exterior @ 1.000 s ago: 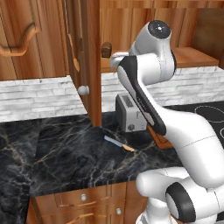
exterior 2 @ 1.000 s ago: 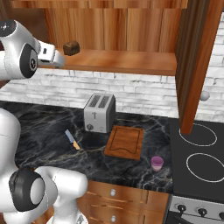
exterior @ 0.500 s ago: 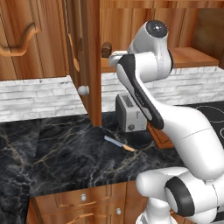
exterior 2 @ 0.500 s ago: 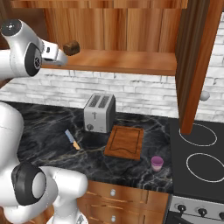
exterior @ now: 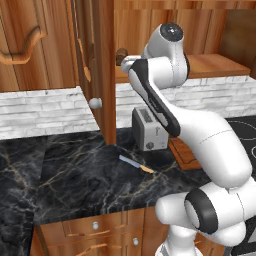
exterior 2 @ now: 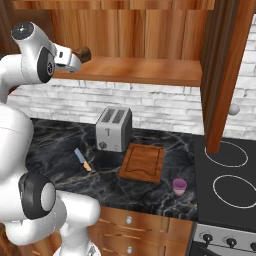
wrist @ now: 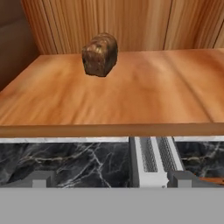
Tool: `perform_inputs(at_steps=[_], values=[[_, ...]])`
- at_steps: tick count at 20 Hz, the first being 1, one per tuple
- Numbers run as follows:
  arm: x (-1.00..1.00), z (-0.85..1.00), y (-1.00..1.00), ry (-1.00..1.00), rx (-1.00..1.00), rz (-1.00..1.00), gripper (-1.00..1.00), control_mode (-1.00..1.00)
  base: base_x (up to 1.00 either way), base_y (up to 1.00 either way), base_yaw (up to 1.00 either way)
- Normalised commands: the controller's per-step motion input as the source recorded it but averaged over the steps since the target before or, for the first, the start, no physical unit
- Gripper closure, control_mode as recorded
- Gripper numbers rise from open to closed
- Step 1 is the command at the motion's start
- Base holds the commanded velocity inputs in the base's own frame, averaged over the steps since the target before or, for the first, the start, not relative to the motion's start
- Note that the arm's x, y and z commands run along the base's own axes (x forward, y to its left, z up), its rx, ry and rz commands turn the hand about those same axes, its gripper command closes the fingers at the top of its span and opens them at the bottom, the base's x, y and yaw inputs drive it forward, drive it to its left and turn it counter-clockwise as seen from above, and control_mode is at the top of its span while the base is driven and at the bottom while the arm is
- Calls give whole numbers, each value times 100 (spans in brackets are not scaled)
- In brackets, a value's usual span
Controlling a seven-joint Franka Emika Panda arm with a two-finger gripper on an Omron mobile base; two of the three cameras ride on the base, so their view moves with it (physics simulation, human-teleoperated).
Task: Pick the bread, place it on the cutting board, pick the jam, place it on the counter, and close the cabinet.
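The bread (wrist: 100,54) sits on the cabinet (exterior 2: 150,35) shelf toward its back-left corner, straight ahead of the fingers (wrist: 111,178) and a little to their left, well apart from them. The fingers are spread wide and hold nothing, poised just outside the shelf's front edge. The loaf's long axis seems to run front to back, so reaching inward looks like the move.

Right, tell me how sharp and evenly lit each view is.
Hand view: soft, the bread slightly blurred, flat light, faint sheen on the shelf. Left base view: crisp, the cabinet door evenly lit. Right base view: crisp, weak shadow beside the toaster.
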Motion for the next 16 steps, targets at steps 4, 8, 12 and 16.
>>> perform_inputs(at_steps=[4, 8, 12, 16], values=[[38, 0, 5, 0, 0, 0, -100, -100, 0, 0, 0], [32, 0, 7, 0, 0, 0, -100, -100, 0, 0, 0], [32, 0, 13, 0, 0, 0, -100, -100, 0, 0, 0], [32, 0, 12, 0, 0, 0, -100, -100, 0, 0, 0]])
